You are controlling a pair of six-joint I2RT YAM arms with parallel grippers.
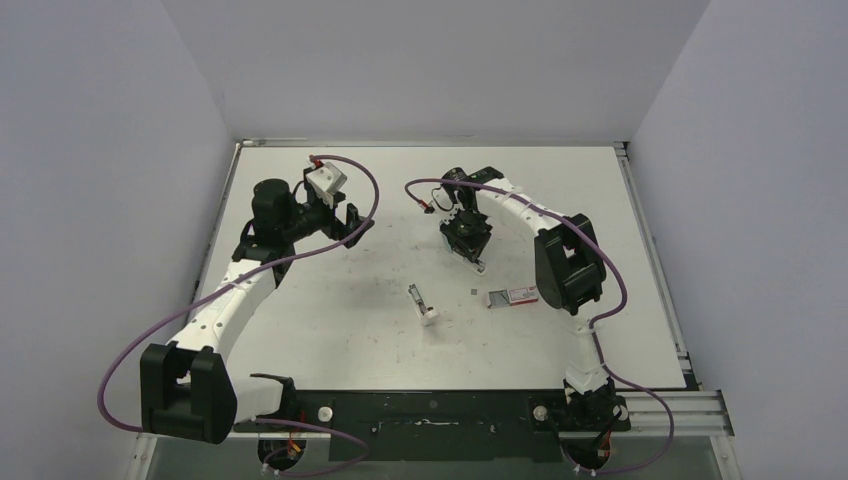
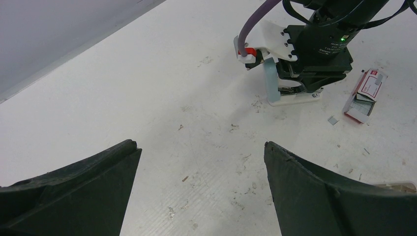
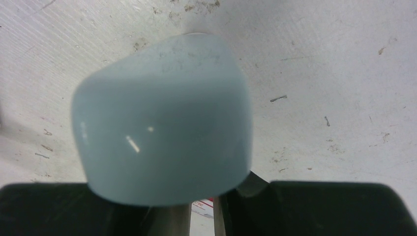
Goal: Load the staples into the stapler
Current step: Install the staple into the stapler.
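Note:
The stapler [image 2: 294, 101] has a white base and a pale blue top arm swung upright. It stands on the table under my right gripper [image 1: 472, 250]. In the right wrist view its blue cap [image 3: 162, 123] fills the middle, and my right gripper [image 3: 202, 209] is shut on its metal rail. The red-and-white staple box [image 1: 512, 296] lies open just right of the stapler and also shows in the left wrist view [image 2: 366, 91]. One small silvery staple strip [image 2: 333, 120] lies loose on the table beside the box. My left gripper [image 2: 199, 147] is open and empty, at the far left [image 1: 352, 222].
A small grey-and-white oblong object [image 1: 423, 303] lies on the table left of the box, in front of the stapler. The white table [image 1: 330, 330] is flecked with bits of debris. Grey walls stand close on three sides.

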